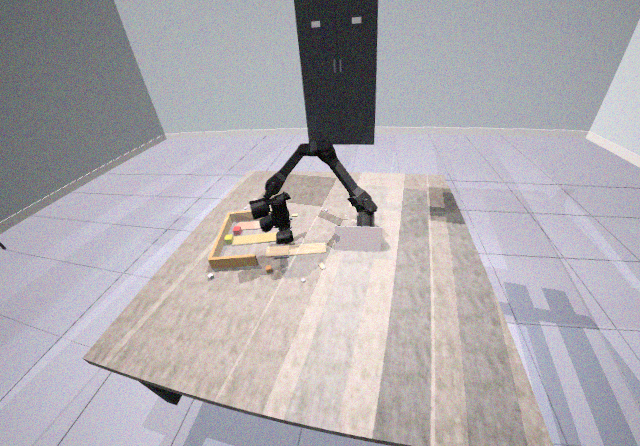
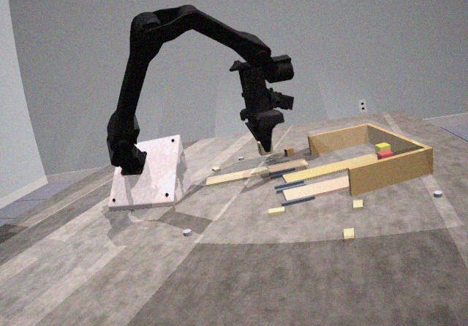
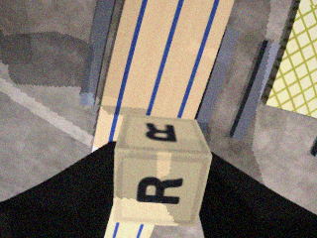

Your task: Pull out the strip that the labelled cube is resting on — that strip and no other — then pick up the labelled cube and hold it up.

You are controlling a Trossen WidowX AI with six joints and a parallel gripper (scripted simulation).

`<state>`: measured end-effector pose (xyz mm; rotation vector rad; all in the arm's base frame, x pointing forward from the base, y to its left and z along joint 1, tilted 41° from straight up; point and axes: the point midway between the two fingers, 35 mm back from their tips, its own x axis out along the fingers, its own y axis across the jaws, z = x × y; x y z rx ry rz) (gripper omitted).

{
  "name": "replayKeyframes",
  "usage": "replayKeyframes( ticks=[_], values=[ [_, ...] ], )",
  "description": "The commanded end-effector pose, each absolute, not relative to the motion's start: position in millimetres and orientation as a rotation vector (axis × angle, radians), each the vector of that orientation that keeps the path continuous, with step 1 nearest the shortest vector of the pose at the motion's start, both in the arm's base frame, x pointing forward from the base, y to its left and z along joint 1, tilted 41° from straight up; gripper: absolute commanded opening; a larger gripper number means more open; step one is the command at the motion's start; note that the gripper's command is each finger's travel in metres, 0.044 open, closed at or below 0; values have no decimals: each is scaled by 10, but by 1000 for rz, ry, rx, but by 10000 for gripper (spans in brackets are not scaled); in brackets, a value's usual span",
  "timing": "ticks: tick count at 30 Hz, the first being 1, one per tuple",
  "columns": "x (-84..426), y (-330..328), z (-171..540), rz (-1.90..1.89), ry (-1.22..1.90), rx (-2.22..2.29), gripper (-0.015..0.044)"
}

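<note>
My black claw (image 1: 283,238) (image 2: 266,150) (image 3: 158,155) grips the beige cube lettered R (image 2: 263,150) (image 3: 160,174), above the blue-striped wooden strip (image 1: 305,248) (image 2: 238,175) (image 3: 165,55). Beside that strip: a yellow strip (image 1: 254,238) (image 2: 328,168) (image 3: 297,74), reaching into the three-sided wooden frame (image 1: 232,261) (image 2: 391,173).

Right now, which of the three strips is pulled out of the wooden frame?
The blue-lined strip, under the raised R cube; the yellow and pink strips still reach inside.
</note>
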<state>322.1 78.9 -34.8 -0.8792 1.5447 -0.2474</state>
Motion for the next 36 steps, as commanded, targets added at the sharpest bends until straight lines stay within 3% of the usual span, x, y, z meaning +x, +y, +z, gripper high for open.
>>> replayKeyframes(
  ticks=[1,36],
  values=[
    [3091,774,-319,-246,1540,-871,0],
    [2911,967,-36,-244,1542,-870,0]
  ],
)
